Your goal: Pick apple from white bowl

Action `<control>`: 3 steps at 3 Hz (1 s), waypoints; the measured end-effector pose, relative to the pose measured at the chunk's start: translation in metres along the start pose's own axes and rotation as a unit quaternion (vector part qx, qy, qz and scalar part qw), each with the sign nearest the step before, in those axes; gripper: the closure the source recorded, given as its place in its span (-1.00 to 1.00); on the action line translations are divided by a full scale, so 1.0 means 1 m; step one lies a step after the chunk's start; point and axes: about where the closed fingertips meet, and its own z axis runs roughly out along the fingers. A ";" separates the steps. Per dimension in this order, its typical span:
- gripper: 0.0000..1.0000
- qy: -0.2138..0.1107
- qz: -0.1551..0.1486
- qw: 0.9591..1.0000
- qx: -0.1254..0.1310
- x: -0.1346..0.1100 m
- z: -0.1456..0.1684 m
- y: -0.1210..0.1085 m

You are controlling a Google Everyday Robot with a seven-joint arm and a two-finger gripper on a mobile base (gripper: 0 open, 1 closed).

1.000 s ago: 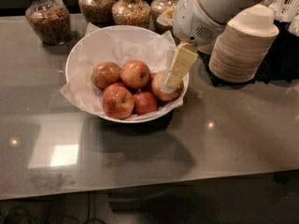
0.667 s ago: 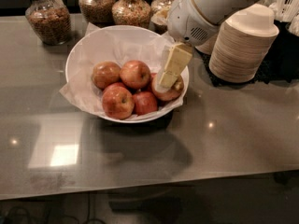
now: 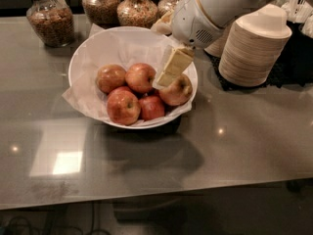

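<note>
The white bowl (image 3: 88, 53), lined with crumpled white paper, stands on the grey counter and holds several apples. The reddish-orange apple (image 3: 139, 76) lies in the middle of the bowl, next to a similar one (image 3: 110, 78) on its left. A large red-and-yellow apple (image 3: 123, 106) and a small dark-red apple (image 3: 152, 107) lie in front. A paler apple with a dark stem (image 3: 178, 90) lies at the right. My gripper (image 3: 165, 78) reaches down from the upper right into the bowl, between the middle apple and the paler apple, close to both.
A tall stack of tan paper bowls (image 3: 254, 45) stands right of the bowl on a dark mat. Several glass jars of dry food (image 3: 49, 21) line the back edge. The white arm housing (image 3: 210, 11) hangs over the bowl's far right rim.
My gripper has moved left inside the bowl, away from the right rim and toward the middle apple. The apples have not moved.
</note>
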 end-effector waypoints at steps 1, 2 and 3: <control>-0.54 -0.009 0.001 1.000 -0.006 0.003 0.005 -0.003; -0.54 -0.024 -0.001 1.000 -0.019 0.009 0.012 -0.005; -0.48 -0.036 -0.004 0.999 -0.041 0.017 0.021 -0.006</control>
